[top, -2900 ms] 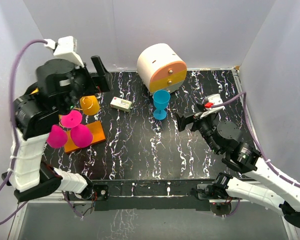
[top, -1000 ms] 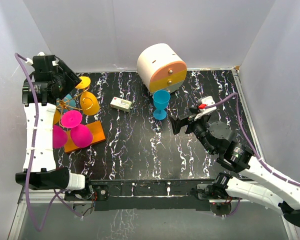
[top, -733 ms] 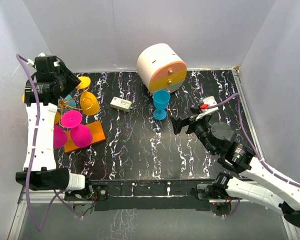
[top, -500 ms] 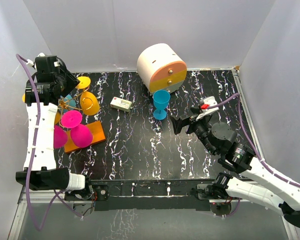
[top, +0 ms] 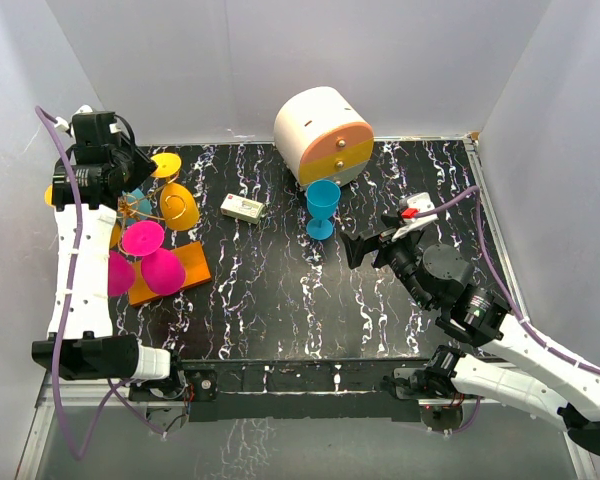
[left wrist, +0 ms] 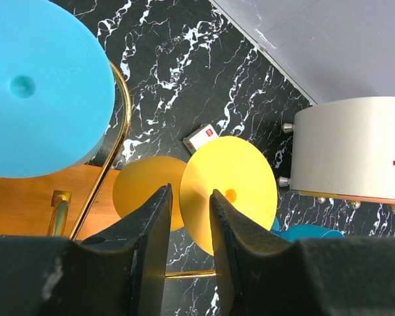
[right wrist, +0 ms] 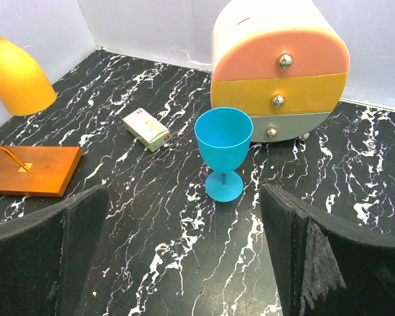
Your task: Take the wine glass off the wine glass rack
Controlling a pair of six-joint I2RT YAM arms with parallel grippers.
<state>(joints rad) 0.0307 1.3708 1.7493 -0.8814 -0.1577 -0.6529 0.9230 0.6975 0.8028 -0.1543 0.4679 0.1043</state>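
Observation:
The wine glass rack has an orange base plate (top: 188, 264) and golden wire hooks (left wrist: 112, 158). Hanging from it are a yellow wine glass with its foot (top: 166, 165) up and bowl (top: 180, 208) down, magenta glasses (top: 142, 238), and a blue-footed one (left wrist: 39, 92). My left gripper (top: 130, 172) sits at the rack's rear left. In the left wrist view its jaws stand narrowly apart in front of the yellow foot (left wrist: 237, 187), whose left rim shows in the gap; no pad visibly touches it. My right gripper (top: 358, 248) is wide open and holds nothing.
A blue wine glass (top: 322, 205) stands upright mid-table, in front of the white-and-orange round drawer cabinet (top: 323, 133). A small white box (top: 242, 208) lies between the rack and that glass. White walls close in the left, back and right sides.
The left arm has swung from above the rack to its rear left. Its jaws have narrowed in front of the yellow foot over the last second. The right arm barely shifted.

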